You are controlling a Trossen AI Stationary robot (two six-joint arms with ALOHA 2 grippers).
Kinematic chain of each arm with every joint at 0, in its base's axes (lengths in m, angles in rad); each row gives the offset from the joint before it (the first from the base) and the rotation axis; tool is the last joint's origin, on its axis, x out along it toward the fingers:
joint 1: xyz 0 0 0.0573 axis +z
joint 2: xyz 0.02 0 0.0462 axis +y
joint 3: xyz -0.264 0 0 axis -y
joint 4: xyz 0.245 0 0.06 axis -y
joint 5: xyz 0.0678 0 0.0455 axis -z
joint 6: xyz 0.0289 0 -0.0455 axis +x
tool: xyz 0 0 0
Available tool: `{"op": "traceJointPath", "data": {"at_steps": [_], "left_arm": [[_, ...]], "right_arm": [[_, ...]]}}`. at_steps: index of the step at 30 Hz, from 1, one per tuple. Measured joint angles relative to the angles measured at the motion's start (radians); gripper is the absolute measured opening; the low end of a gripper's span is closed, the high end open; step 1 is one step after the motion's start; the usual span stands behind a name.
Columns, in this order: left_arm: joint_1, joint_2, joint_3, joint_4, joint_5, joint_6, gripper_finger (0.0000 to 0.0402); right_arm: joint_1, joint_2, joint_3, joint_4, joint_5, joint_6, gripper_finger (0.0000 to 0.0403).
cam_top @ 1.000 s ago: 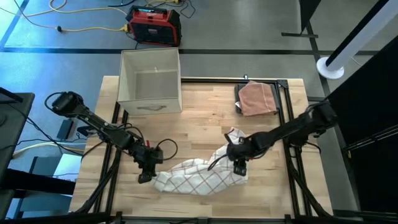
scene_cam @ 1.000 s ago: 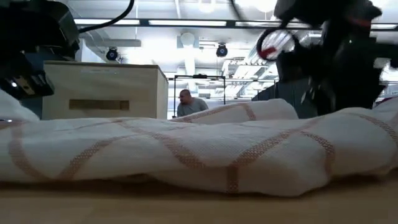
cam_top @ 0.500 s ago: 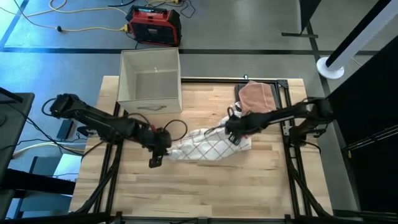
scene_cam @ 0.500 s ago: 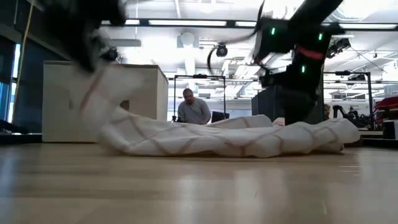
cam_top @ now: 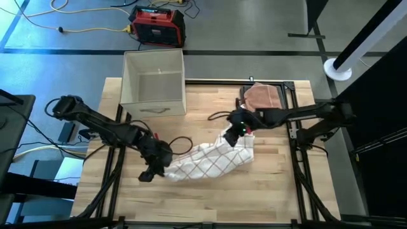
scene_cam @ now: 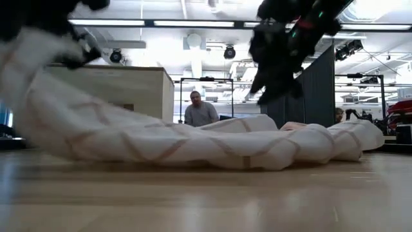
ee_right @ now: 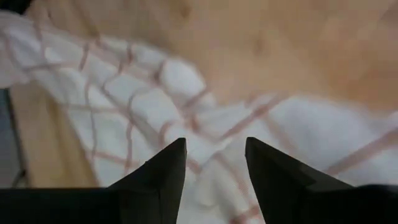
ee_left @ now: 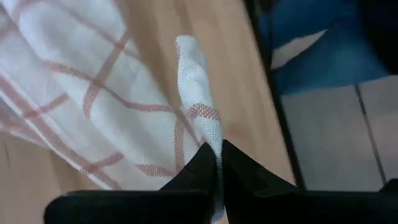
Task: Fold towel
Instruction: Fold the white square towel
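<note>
Two grippers work here: the left gripper (ee_left: 217,163) pinches one corner of the towel (cam_top: 206,160), the right gripper (ee_right: 214,163) hangs spread above it. Soft, light cloth (bunched mid-table (cam_top: 267,184)) will sag, so corners are best for holding.

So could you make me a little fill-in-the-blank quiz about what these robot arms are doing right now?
1. The left gripper is shut on a corner of the checked ____.
2. The right gripper hangs over the towel with its fingers ____.
3. The folded pink cloth lies to the right of the open ____.

Missing words: towel; open; box
</note>
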Motion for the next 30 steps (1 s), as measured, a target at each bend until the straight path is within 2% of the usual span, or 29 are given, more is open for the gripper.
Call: {"op": "traceJointPath", "data": {"at_steps": [2,5,11,17,19,22,30], "left_arm": [[-0.010,0.007,-0.030,0.000,0.013,-0.006,0.0005],[-0.010,0.006,-0.051,0.003,0.005,-0.025,0.0005],[-0.012,0.007,-0.062,0.018,-0.052,-0.035,0.0005],[-0.012,0.007,-0.062,0.050,-0.082,0.001,0.0005],[-0.011,0.007,-0.062,0.046,-0.090,0.012,0.0005],[0.004,0.005,-0.033,-0.021,-0.154,0.017,0.0005],[0.088,-0.004,0.124,-0.368,-0.410,0.042,0.0005]], "right_arm": [[-0.019,0.034,0.000,0.052,-0.085,0.031,0.0159],[-0.027,0.079,0.000,0.035,-0.177,0.094,0.0164],[-0.019,0.120,0.000,0.106,-0.181,0.137,0.0171],[-0.019,0.176,0.001,0.282,-0.225,0.189,0.0162],[-0.017,0.179,0.000,0.287,-0.205,0.222,0.0130],[-0.017,0.141,0.002,0.280,-0.132,0.215,0.0051],[-0.031,-0.147,0.030,0.177,0.156,-0.102,0.0011]]}}
